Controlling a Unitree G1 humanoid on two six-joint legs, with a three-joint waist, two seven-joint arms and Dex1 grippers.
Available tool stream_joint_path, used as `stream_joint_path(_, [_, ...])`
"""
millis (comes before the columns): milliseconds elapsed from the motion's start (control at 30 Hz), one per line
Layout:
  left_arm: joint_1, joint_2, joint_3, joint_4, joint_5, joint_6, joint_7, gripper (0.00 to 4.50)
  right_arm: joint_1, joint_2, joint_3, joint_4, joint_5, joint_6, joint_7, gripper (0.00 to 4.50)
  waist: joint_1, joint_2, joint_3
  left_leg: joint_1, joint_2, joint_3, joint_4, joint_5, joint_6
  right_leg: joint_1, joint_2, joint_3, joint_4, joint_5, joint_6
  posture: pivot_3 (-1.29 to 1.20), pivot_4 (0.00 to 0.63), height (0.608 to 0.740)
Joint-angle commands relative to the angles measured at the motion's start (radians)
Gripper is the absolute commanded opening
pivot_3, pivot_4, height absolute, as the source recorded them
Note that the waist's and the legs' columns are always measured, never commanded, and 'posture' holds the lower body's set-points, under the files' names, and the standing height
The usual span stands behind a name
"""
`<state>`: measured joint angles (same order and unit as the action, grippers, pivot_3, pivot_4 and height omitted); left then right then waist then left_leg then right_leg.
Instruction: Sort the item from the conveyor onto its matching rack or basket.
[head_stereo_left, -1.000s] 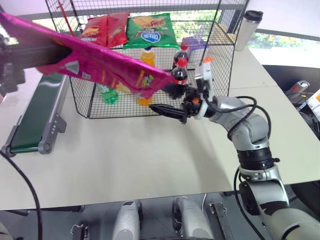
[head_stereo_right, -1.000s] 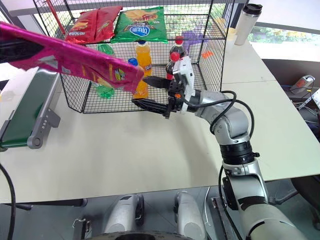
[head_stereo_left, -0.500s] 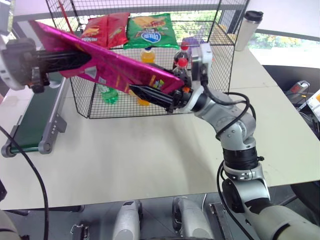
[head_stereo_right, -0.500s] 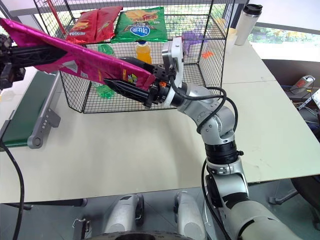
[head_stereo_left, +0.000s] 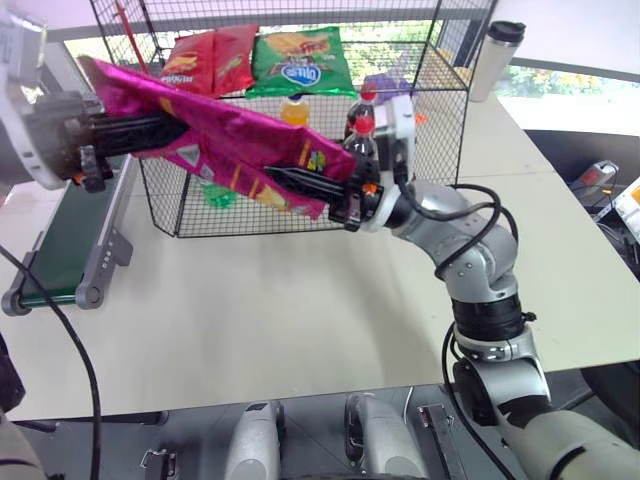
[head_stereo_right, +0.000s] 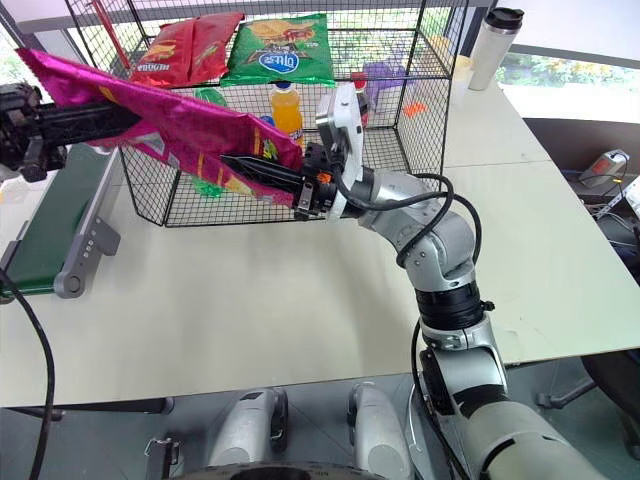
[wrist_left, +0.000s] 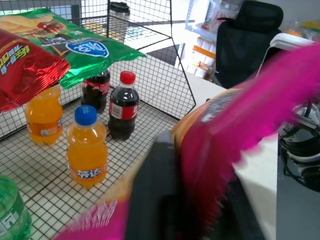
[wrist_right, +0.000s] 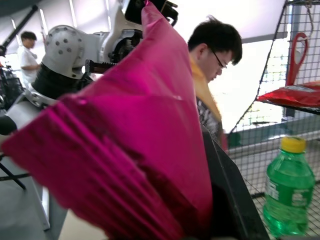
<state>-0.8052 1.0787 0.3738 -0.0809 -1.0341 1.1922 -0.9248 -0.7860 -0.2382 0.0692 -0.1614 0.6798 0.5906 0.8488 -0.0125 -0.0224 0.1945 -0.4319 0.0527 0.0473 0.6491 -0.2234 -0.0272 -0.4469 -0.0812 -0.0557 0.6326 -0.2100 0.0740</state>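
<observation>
The item, a shiny magenta-pink crisp bag (head_stereo_left: 230, 135), hangs in the air in front of the wire frame, stretched between both arms and sagging in the middle. My right gripper (head_stereo_left: 275, 177) points left and is shut on the bag's lower right end. My left gripper (head_stereo_left: 180, 127) reaches in from the left along the bag's upper end, and the foil wraps over it. The conveyor (head_stereo_left: 70, 225) lies below, at the table's left edge. The black wire-grid upper shelf (head_stereo_right: 440, 60) of the rack is behind the bag.
Two red bags (head_stereo_left: 210, 58) and a green bag (head_stereo_left: 300, 60) lie on the upper shelf. Bottles (wrist_left: 85, 150) stand in the mesh compartment below. A tumbler (head_stereo_left: 497, 58) stands at the back right. A person (wrist_right: 215, 50) is beyond the conveyor.
My right gripper has gone from open beside the bag's end to shut on it. The bag, held only by my left gripper before, now sags and crumples between the two arms.
</observation>
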Motion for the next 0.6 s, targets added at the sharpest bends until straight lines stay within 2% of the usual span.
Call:
stream_joint_path(33, [0.008,0.005,0.053,-0.013,-0.026,-0.022,-0.015,2.14,-0.034,-0.023,-0.031,-0.014,-0.005,-0.022,-0.001,0.00,0.000,0.000,0.000,0.000,0.000,0.000,0.000,0.000,0.000,0.000,0.000,0.000,0.000,0.000,0.000,0.00,0.150,0.740])
stream_joint_path(200, [0.036,-0.009,0.076,-0.004,-0.029,-0.032,-0.001,4.45,-0.039,-0.086,-0.069,-0.021,-0.007,-0.015,-0.001,0.00,0.001,0.000,0.000,0.000,0.000,0.000,0.000,0.000,0.000,0.000,0.000,0.000,0.000,0.000,0.000,0.00,0.150,0.740])
stream_joint_path(367, [0.099,-0.018,0.093,0.010,0.012,-0.076,0.020,4.45,-0.013,-0.219,-0.141,-0.070,0.017,0.034,-0.006,0.00,0.002,0.000,0.000,0.000,0.000,0.000,0.000,0.000,0.000,0.001,0.000,0.000,0.000,0.000,0.000,0.00,0.150,0.740])
stream_joint_path(467, [0.153,-0.025,0.096,0.013,0.059,-0.142,0.024,4.45,0.027,-0.319,-0.216,-0.139,0.081,0.104,-0.007,0.00,0.004,0.000,0.000,0.000,0.000,0.000,0.000,0.000,0.000,0.001,0.000,0.000,-0.001,0.000,0.000,0.00,0.150,0.740])
stream_joint_path(600, [0.196,-0.084,0.091,-0.033,0.092,-0.223,0.065,4.45,0.050,-0.489,-0.414,-0.210,0.137,0.172,-0.081,0.00,0.008,0.000,0.000,0.001,0.000,0.000,-0.001,0.000,0.000,0.001,-0.001,0.000,-0.001,0.000,0.000,0.00,0.150,0.740])
